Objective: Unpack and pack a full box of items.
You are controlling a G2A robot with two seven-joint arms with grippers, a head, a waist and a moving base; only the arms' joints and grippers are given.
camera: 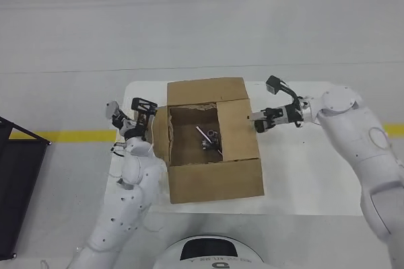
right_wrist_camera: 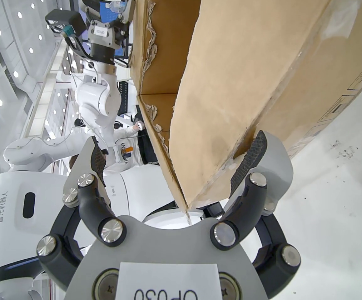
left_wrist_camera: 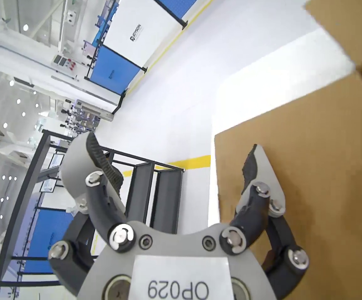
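An open cardboard box stands mid-table with its right flap folded inward and the others spread outward. Inside it lie a few small dark items. My left gripper is at the box's left flap, open, with one finger in front of the flap and the other off to the side. My right gripper is at the right flap, open, straddling the flap's corner; one pad sits under the flap where it meets the box's wall. Across the box, the left gripper stands upright beside the torn far flap.
The box sits on a white table, with bare surface to the right of it. A black metal rack stands on the floor past the table's left edge. A yellow line runs across the floor.
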